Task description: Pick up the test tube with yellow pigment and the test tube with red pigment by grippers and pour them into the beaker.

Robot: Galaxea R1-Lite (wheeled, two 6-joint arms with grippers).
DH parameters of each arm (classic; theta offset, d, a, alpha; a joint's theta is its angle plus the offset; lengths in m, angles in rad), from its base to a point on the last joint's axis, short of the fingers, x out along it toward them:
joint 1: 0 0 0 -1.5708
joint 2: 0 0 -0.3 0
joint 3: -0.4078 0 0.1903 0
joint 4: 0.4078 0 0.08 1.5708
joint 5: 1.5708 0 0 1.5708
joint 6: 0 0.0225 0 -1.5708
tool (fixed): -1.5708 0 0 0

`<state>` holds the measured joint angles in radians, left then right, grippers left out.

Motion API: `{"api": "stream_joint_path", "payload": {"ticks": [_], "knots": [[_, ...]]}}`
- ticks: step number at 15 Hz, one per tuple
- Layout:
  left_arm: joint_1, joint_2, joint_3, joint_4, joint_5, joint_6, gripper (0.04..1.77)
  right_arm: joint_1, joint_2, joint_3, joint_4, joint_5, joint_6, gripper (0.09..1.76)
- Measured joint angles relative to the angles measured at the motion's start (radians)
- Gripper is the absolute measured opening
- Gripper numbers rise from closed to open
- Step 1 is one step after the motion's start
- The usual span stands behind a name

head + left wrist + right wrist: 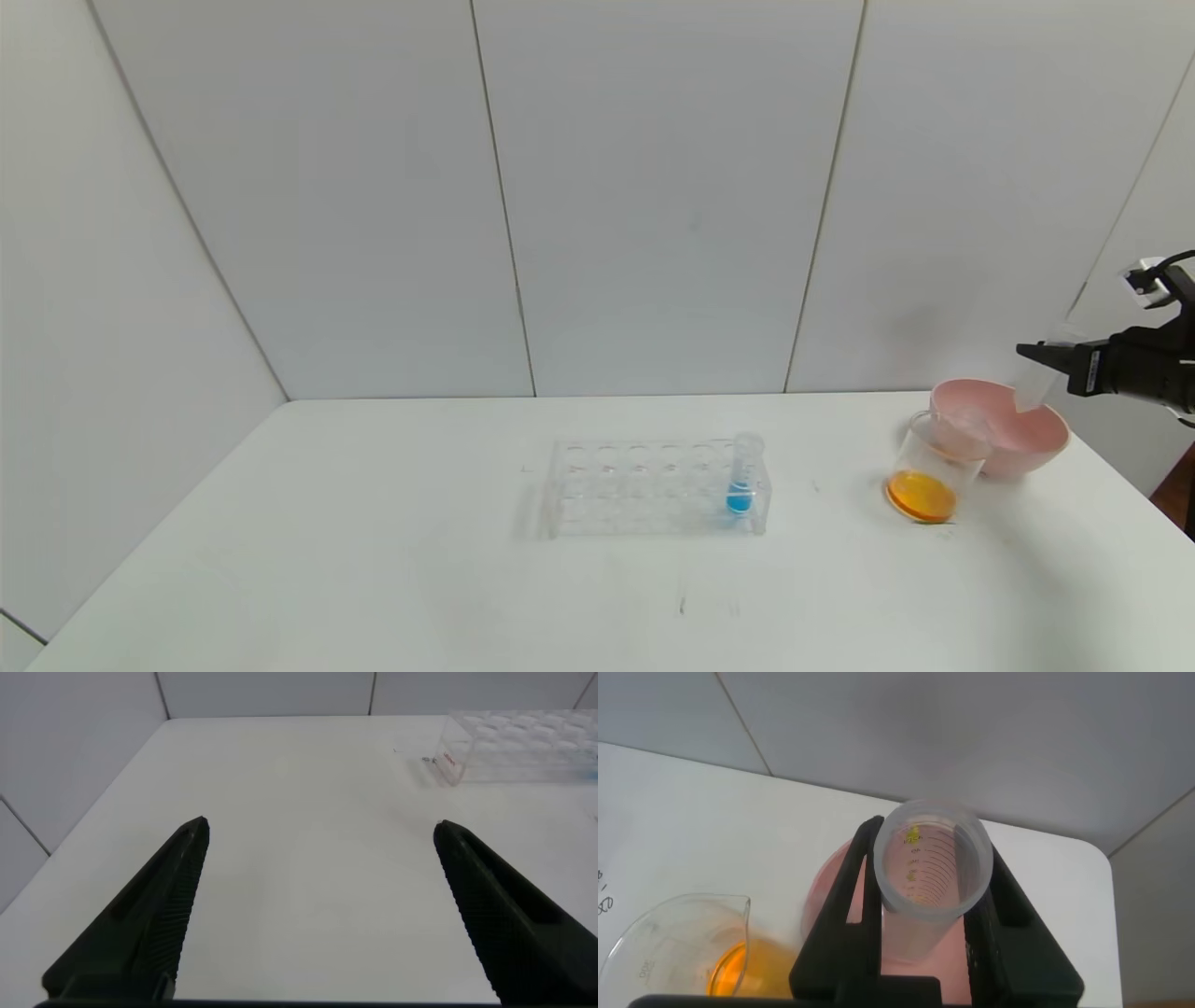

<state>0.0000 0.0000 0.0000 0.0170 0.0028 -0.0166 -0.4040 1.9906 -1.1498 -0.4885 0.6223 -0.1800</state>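
Note:
At the table's far right, my right gripper [1036,355] hangs above the pink bowl [1032,439] and is shut on a clear test tube [1041,381]. The tube [936,859] sits tilted between the black fingers [850,896], with its open mouth toward the wrist camera. It holds only yellow smears near the rim, so I cannot tell which pigment it carried. The beaker [934,462] stands just left of the bowl, apart from the gripper, with orange-yellow liquid at its bottom [729,966]. My left gripper [320,826] is open over bare table, outside the head view.
A clear many-holed rack [644,485] stands mid-table with one blue-liquid tube [742,476] at its right end; its corner [523,742] shows in the left wrist view. The pink bowl [831,905] sits near the table's right edge. White walls close the back and sides.

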Motion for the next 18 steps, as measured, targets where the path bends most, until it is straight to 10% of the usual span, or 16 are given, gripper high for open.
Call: {"api": "stream_joint_path", "payload": {"ticks": [9, 18], "knots": [[0.0, 0.0, 0.0, 0.0, 0.0, 0.0, 1.72, -0.01, 0.037, 0.01, -0.006, 0.001, -0.019, 0.56], [0.0, 0.0, 0.0, 0.0, 0.0, 0.0, 1.72, -0.001, 0.04, 0.012, -0.006, 0.001, -0.017, 1.35]]}}
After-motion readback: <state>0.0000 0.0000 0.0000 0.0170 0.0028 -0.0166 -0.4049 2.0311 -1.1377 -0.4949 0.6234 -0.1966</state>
